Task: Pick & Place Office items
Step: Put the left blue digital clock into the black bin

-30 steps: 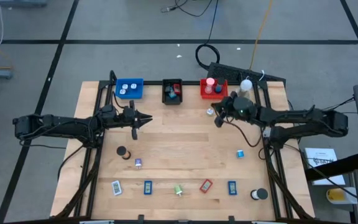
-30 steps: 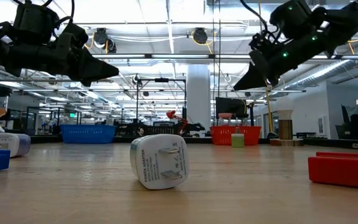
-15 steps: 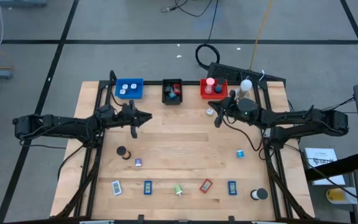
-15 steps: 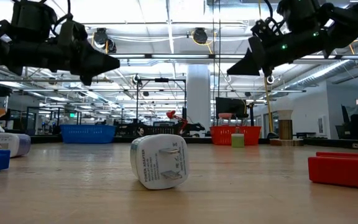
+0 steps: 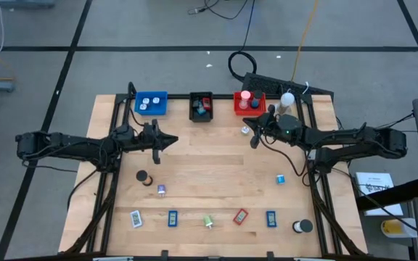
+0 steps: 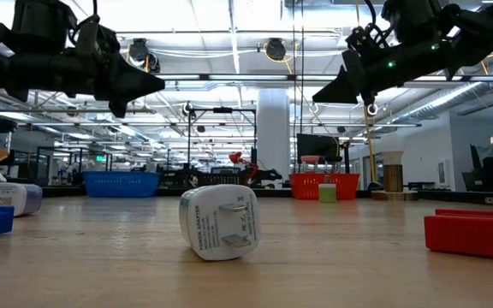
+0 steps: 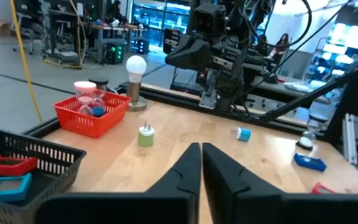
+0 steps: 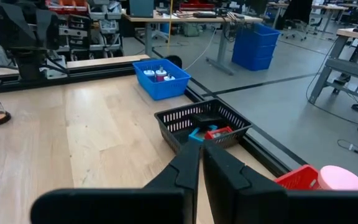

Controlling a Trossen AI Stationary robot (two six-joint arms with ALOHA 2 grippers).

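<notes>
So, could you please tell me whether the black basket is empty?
Not empty: the black basket holds a red item and a teal one.

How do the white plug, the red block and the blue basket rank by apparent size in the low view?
1. White plug, nearest the camera.
2. Red block, cut off by the edge.
3. Blue basket, far behind, so likely bigger than it looks.

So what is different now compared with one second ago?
The left gripper closed its fingers on nothing, above the table. The right gripper, shut and empty, swung up from a downward tilt toward level. The white plug, the trays and the items on the table did not move.
</notes>
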